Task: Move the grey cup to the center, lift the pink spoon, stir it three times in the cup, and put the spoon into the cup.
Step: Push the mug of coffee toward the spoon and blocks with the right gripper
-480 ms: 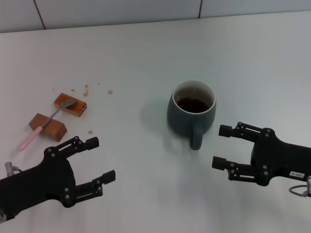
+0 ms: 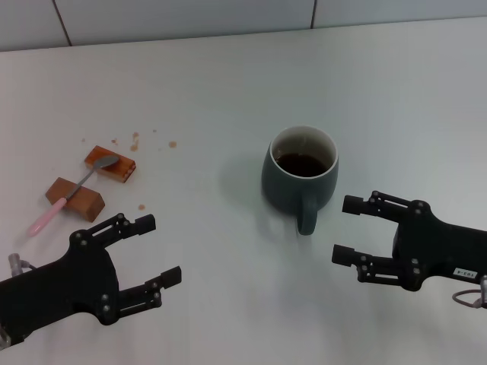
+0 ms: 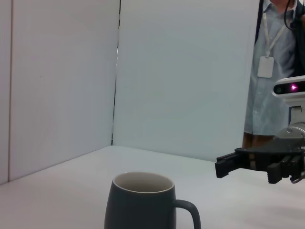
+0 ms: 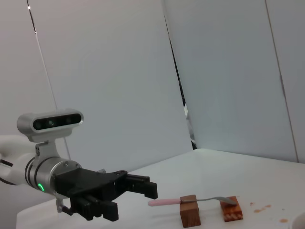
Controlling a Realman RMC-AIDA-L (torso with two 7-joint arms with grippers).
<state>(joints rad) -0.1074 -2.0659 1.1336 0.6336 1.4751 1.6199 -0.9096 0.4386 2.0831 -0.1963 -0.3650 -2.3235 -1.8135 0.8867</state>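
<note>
A white worktop (image 2: 228, 76) is stretching across the scene, with pale wall panels standing behind it. Two black robot hands are hovering over its near edge. The left hand (image 2: 156, 251) is sitting at the near left with its fingers spread apart and gripping nothing. The right hand (image 2: 348, 230) is sitting at the near right, also with its fingers spread apart and gripping nothing, just beside the cup's handle but not touching it.

The grey cup (image 2: 301, 176) is standing upright a little right of the middle of the worktop (dark brown liquid is showing inside its pale rim), with its handle pointing toward the robot.

Well apart from it, on the left, two brown blocks are lying near each other: the nearer block (image 2: 74, 197) and the farther block (image 2: 111, 163). The pink spoon (image 2: 71, 194) is resting across both, its grey bowl sitting on the farther block and its pink handle sloping down past the nearer one. A few brown spots (image 2: 135, 140) are lying scattered beyond the blocks.
</note>
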